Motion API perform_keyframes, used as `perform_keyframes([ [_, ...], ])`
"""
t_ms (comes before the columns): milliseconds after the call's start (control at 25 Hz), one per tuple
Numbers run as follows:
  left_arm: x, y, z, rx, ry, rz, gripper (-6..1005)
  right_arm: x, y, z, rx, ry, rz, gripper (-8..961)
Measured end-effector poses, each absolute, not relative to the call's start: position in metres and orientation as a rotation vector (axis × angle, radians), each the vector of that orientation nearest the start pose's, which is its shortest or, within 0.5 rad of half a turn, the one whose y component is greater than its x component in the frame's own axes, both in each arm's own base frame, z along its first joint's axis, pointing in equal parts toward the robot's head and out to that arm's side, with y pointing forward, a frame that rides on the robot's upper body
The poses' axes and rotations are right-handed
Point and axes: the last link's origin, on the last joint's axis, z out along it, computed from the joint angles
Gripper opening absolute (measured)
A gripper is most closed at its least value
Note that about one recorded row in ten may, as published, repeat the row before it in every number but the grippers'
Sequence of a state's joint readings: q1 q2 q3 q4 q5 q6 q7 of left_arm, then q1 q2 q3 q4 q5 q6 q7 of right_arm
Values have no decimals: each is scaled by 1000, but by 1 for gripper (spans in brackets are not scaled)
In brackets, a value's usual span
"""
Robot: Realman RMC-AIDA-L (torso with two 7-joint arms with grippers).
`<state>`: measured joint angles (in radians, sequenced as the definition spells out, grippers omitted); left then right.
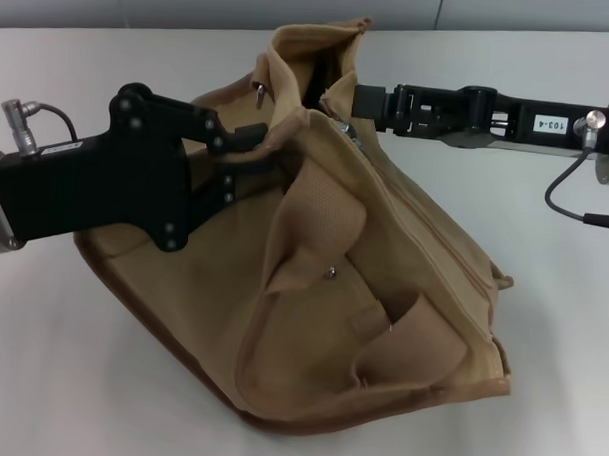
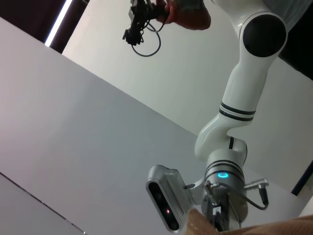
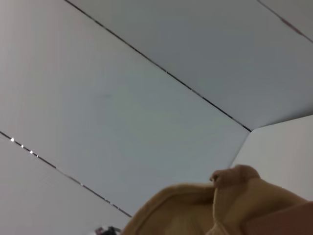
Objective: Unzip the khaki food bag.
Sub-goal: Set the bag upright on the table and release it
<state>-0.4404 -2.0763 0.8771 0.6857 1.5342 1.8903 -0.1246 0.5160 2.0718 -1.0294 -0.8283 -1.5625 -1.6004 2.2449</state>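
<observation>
The khaki food bag [image 1: 382, 291] lies slumped on the white table, its top edge raised toward the back and gaping at the mouth [image 1: 310, 68]. My left gripper [image 1: 257, 149] comes in from the left and is shut on a fold of the bag's upper edge. From the right, my right gripper [image 1: 361, 98] reaches to the top edge, where its open tip shows against the tan cloth beside a small metal piece [image 1: 350, 130]. A silver snap [image 1: 329, 272] shows on the front pocket. Tan cloth of the bag fills the lower edge of the right wrist view [image 3: 220, 205] and a corner of the left wrist view [image 2: 293, 225].
The white table [image 1: 79, 380] spreads all around the bag. A cable [image 1: 571, 192] loops off the right wrist. The left wrist view shows the right arm's white links [image 2: 244, 98] and its camera housing [image 2: 164, 203] against a pale wall.
</observation>
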Motion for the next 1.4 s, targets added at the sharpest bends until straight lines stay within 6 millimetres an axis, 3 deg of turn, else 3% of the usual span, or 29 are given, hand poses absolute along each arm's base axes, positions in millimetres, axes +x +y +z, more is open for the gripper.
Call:
perform_keyframes([
  [360,-204,290,32,-2076,1161,-939,88,200,340,22,-2573,1464,1065,774],
  [840,-198,290,32,-2073,1197,-943,88,198,328,29,-2606,1426,1174,774],
  [1080,-183,290,41,-2007,1284,-952,88,200,330,31,-2593,1426,1180,774],
  [1400,-177,292,40,-2005,1304,-947,88,207,317,15,-2704,1486,1005,774],
])
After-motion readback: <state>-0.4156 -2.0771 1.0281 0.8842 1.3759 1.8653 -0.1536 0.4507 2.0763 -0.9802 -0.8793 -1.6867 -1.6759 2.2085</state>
